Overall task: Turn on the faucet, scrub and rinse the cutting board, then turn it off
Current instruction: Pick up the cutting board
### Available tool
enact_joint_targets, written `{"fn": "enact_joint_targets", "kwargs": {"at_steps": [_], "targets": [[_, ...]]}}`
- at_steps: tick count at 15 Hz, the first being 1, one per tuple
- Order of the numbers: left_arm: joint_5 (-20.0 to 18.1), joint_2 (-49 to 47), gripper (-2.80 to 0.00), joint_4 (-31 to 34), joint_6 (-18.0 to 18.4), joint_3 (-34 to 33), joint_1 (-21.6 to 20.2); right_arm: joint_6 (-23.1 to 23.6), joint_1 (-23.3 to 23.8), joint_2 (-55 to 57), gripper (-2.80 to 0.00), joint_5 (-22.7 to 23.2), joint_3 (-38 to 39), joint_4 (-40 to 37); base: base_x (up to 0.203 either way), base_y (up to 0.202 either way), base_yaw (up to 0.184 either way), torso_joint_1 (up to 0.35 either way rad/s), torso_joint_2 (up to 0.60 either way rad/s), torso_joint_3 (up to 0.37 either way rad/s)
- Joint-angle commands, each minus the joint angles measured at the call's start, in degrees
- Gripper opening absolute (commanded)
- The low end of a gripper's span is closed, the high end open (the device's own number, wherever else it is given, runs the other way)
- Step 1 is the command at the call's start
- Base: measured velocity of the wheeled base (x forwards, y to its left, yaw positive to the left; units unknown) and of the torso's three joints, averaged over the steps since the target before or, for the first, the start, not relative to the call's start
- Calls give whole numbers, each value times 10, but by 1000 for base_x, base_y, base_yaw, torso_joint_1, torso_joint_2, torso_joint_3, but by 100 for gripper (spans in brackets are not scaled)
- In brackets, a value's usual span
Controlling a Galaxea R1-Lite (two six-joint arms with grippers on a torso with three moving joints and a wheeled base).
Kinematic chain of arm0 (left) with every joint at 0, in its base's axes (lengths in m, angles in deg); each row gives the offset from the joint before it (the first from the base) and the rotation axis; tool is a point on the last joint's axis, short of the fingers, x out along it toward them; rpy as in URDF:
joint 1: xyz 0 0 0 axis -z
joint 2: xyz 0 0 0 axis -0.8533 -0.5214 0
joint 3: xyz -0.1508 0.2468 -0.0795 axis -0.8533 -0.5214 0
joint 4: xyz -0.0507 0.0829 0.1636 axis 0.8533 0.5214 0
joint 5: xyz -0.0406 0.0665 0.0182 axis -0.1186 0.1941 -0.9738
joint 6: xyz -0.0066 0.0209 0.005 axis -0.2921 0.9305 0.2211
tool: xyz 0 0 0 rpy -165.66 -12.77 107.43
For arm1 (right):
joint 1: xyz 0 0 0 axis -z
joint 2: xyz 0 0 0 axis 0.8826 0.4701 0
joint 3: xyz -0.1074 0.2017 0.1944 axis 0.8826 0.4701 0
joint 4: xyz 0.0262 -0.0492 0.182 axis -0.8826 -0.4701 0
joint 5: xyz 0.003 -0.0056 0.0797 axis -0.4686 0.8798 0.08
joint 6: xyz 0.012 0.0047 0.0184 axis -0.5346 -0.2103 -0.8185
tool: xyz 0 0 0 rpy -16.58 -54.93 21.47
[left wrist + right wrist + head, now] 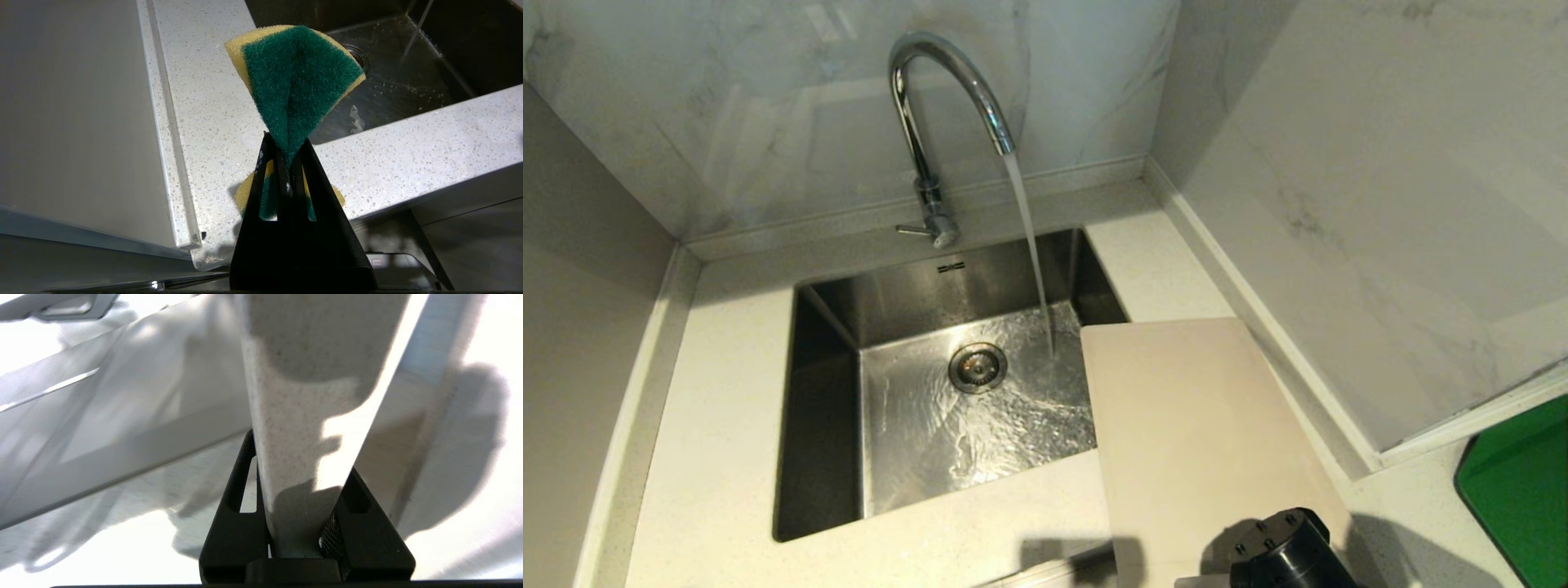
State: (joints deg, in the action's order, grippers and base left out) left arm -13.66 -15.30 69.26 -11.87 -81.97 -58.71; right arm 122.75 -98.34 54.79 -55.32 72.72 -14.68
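Water runs from the tall chrome gooseneck faucet [943,98] into the steel sink [833,327]. The large cream-beige rectangular cutting board [1201,441] lies tilted over the sink's right edge and the speckled white bench [719,425], its near end clamped in the right end effector [304,522]. The left end effector [288,163] pinches a folded green-and-yellow sponge [298,77] above the bench, near the sink's corner.

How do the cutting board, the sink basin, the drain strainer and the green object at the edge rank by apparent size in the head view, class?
1. Sink basin
2. Cutting board, though it lies nearer the camera and is partly cut off
3. Green object, only partly in view, so unsure
4. Drain strainer
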Motion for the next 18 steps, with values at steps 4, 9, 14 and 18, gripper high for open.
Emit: {"fn": "enact_joint_targets", "kwargs": {"at_steps": [4,9,14,18], "targets": [[0,-1,-280,0,0,-1,0,82,12,-138,-280,-26,-45,-119,0,0,0,0,0,0],[0,-1,-280,0,0,-1,0,170,16,-254,-280,-56,-149,-341,0,0,0,0,0,0],[0,-1,-280,-1,0,-1,0,299,16,-300,-280,-103,-189,-359,0,0,0,0,0,0],[0,-1,-280,0,0,-1,0,337,16,-327,-280,-115,-190,-347,0,0,0,0,0,0]]}}
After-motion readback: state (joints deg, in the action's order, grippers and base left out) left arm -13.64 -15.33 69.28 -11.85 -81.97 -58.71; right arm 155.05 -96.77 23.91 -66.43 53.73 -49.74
